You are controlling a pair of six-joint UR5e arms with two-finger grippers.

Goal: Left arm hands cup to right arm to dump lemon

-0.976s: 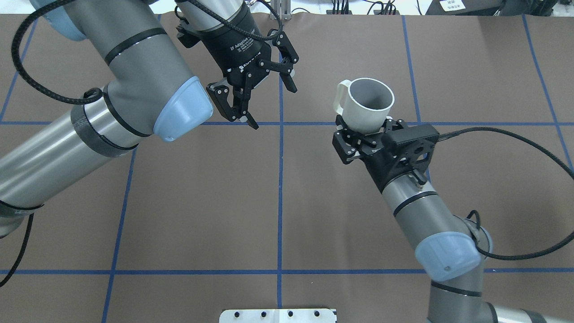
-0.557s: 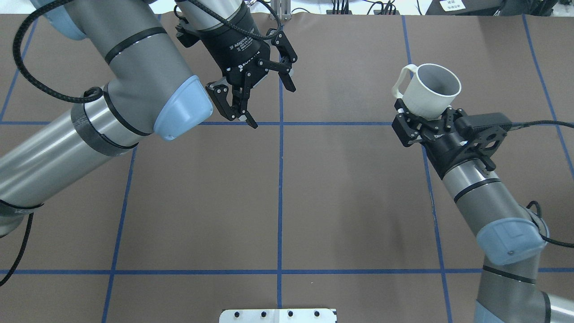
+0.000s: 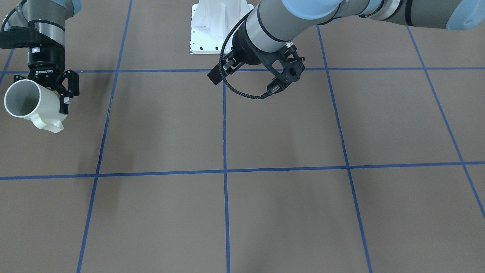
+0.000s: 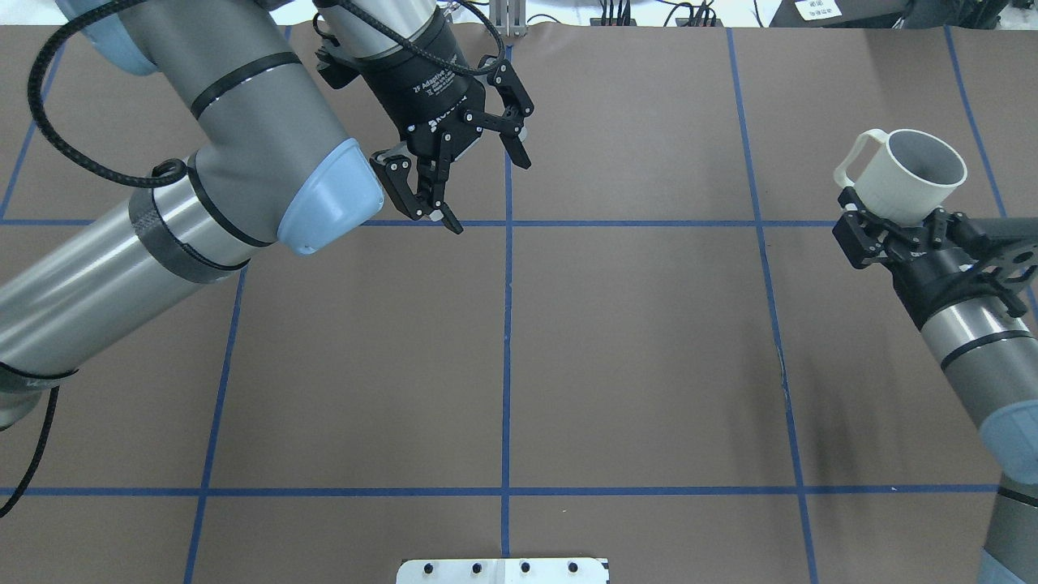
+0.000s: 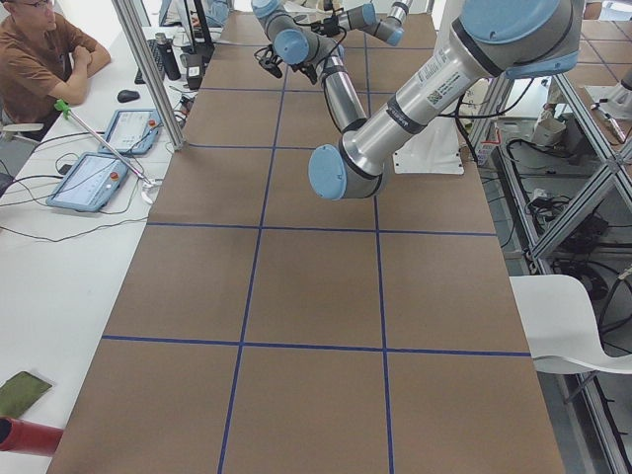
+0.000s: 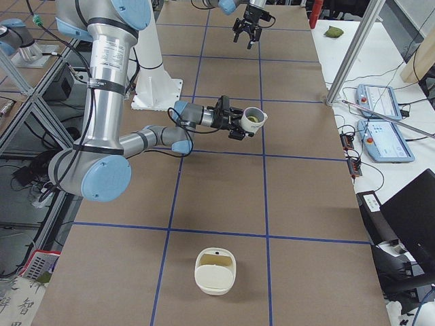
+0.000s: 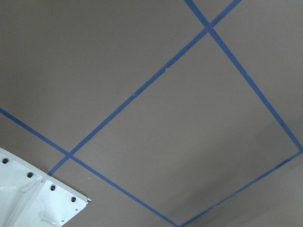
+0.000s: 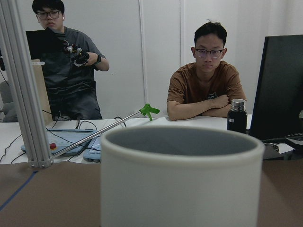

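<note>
Holding the white mug (image 4: 908,182) off the bench (image 4: 649,365), the right gripper (image 4: 896,217) has its fingers clamped on the mug's lower body, handle pointing left. The mug is at the far right of the bench, roughly upright, mouth up. In the right-side view there's a yellow-green patch inside the mouth, prob. the lemon slice (image 6: 253,119); too small to be sure.

The left gripper (image 4: 490,195) hangs over the far centre-left w/ its fingers spread wide and nothing between them, well apart from the mug.

Step, as I read it: hand-over done, right arm in the carry, dump not yet made. Next move needs a wrist roll to tip the mouth down over a spot. The likely target is the cream tub (image 6: 215,272) at the bench's right end, well apart from the mug, so more travel first. Grip is low on the mug, so a fast roll could let it slip.

Surface: brown mat w/ a blue tape grid and a white base plate (image 4: 503,570) at the near edge. Room: two seated or standing operators (image 8: 206,90) behind a side table, w/ a dark bottle (image 8: 236,116), a monitor (image 8: 284,90) and an aluminium post (image 8: 23,94).
</note>
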